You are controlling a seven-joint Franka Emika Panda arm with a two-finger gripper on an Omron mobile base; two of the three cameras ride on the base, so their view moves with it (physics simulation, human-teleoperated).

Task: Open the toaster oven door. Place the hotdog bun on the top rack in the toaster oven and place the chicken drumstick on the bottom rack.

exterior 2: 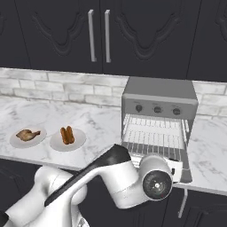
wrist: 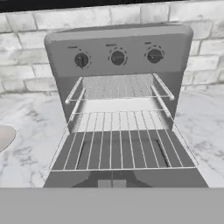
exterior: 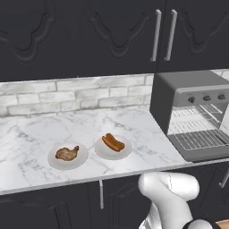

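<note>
The toaster oven (exterior: 179,91) (exterior 2: 158,94) (wrist: 118,41) stands at the right end of the counter. The toaster oven door (exterior: 206,155) (wrist: 65,178) is folded down flat. Inside, the top rack (wrist: 118,87) sits high. The bottom rack (wrist: 122,146) (exterior: 200,139) reaches out over the door. The hotdog bun (exterior: 112,142) (exterior 2: 67,135) lies on a white plate, and the chicken drumstick (exterior: 67,153) (exterior 2: 27,134) lies on another plate to its left. My gripper (wrist: 112,183) is shut and empty, just in front of the door's front edge and facing the oven.
Both white plates (exterior: 103,153) (exterior: 53,162) sit near the front edge of the marble counter (exterior: 27,138). A plate rim (wrist: 4,136) shows at the left of the hand view. Dark upper cabinets (exterior: 89,31) hang above a brick backsplash (exterior: 67,96).
</note>
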